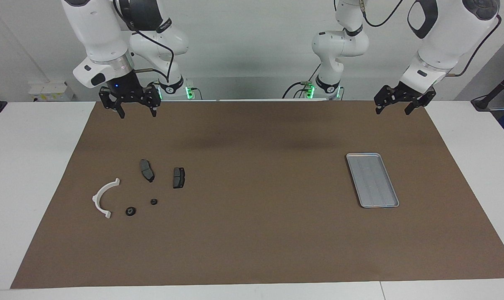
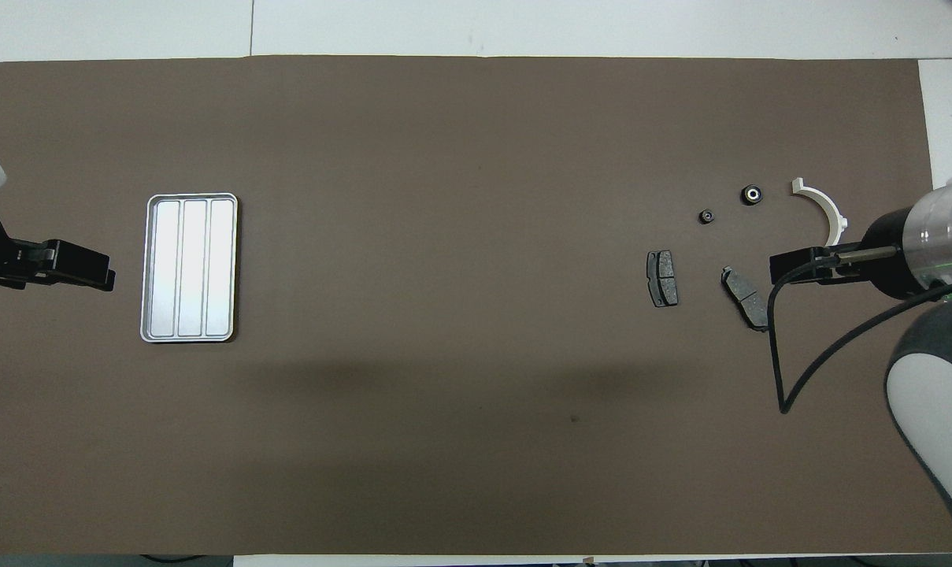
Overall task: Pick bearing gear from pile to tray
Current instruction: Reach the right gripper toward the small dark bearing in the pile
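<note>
The pile lies on the brown mat toward the right arm's end: a white curved arc (image 1: 104, 198) (image 2: 826, 213), two dark grey brake-pad pieces (image 1: 147, 170) (image 1: 179, 177) (image 2: 662, 277) (image 2: 745, 298), and two small black round bearing gear pieces (image 1: 130, 211) (image 1: 154, 201) (image 2: 751, 193) (image 2: 705, 216). The silver tray (image 1: 372, 180) (image 2: 190, 268) sits bare toward the left arm's end. My right gripper (image 1: 137, 114) (image 2: 790, 266) hangs open and holds nothing, high over the mat and touching no part. My left gripper (image 1: 392, 111) (image 2: 90, 272) waits open in the air, over the mat beside the tray.
The brown mat (image 1: 252, 233) covers most of the white table (image 1: 31, 166). A black cable (image 2: 783, 370) loops down from the right arm's wrist. Both arm bases stand along the table's edge at the robots' end.
</note>
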You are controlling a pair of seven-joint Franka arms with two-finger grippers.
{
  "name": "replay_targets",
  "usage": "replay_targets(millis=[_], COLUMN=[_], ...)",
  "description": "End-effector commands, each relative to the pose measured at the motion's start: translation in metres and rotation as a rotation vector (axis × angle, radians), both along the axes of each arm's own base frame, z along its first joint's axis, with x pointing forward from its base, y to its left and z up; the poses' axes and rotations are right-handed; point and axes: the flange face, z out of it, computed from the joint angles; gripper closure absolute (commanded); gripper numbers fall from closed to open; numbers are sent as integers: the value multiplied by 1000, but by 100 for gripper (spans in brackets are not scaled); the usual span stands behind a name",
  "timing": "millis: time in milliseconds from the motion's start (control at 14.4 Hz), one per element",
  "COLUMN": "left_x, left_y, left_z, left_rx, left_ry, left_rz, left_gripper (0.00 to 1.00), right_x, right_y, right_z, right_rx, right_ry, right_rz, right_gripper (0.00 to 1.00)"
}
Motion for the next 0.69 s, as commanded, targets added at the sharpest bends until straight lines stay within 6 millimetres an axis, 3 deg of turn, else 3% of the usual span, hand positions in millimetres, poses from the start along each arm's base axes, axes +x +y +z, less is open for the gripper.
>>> replay_targets(millis=[0, 208, 625], left_x=[-3, -3, -3], left_y=[0, -1, -1], left_z=[5, 5, 5], left_rx=[-15, -15, -15], left_ry=[-8, -8, -8], left_rz=[-5, -6, -6], left_gripper=[0, 0, 0], right_x=[-2, 1, 28], right_y=[-12, -21, -27], right_z=[-20, -31, -63], right_rx=[19, 18, 24], right_ry=[-11, -6, -37], right_rz=[-33, -57, -97], right_gripper=[0, 0, 0])
